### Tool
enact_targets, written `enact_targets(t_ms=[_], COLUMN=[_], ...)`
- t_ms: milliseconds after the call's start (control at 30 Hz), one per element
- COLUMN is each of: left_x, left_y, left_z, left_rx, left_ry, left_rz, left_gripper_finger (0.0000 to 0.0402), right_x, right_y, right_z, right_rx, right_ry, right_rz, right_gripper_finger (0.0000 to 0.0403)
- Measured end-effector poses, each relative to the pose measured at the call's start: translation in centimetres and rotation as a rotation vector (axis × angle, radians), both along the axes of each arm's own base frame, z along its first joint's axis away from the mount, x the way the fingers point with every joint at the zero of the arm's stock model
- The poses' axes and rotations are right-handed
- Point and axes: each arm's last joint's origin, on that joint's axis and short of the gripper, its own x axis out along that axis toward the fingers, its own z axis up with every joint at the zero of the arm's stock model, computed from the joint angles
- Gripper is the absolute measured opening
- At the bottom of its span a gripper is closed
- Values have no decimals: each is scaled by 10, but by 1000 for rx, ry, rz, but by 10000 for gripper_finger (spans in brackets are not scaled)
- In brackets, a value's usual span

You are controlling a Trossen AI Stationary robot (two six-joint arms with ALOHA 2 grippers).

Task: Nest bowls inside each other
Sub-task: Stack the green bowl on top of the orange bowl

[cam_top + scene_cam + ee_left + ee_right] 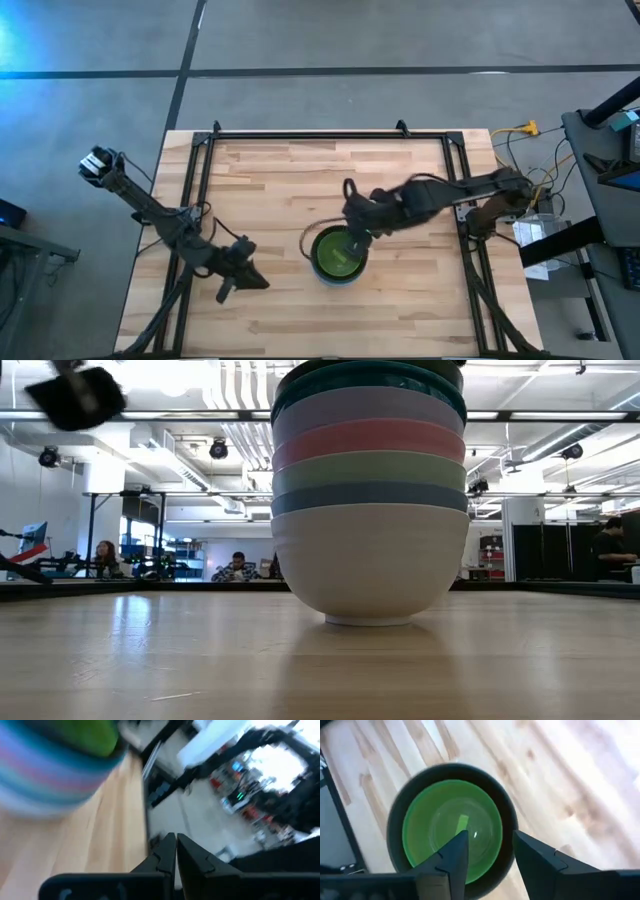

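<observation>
Pale wood surface (280,190), hall with seated people behind. We list one bowl stack (370,490) mid-surface; right end effector (490,851) apart above its green bowl (451,827); left end effector (175,851) closed, empty, aside.

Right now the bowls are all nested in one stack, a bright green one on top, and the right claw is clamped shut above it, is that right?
Not quite: the right claw is open, its fingers apart above the bright green bowl, as the right wrist view shows. The bowls do sit in one stack with that one on top.
</observation>
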Motion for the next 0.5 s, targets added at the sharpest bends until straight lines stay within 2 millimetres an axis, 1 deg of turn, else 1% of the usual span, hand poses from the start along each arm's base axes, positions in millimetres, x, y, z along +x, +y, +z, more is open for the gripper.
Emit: enact_targets(t_ms=[100, 167, 233, 300, 367, 433, 500], left_x=[7, 12, 17, 23, 30, 38, 49], left_y=[6, 12, 20, 30, 40, 48, 55], left_z=[15, 24, 30, 31, 30, 28, 30], left_rx=[-2, 19, 48, 67, 73, 77, 77], left_ry=[-121, -195, -235, -242, -234, -218, -212], left_rz=[38, 72, 114, 151, 158, 131, 104], left_gripper_finger=[0, 0, 0, 0, 0, 0, 0], right_x=[-15, -25, -34, -42, -48, -53, -59], right_y=[17, 30, 41, 49, 55, 58, 57], right_z=[7, 6, 3, -3, -13, -24, -37], right_rx=[-116, -188, -222, -197, -147, -88, -37], right_ry=[-76, -121, -183, -269, -359, -466, -562], right_rz=[30, 36, 27, 22, 28, 28, 21], right_gripper_finger=[145, 140, 133, 125, 116, 107, 98])
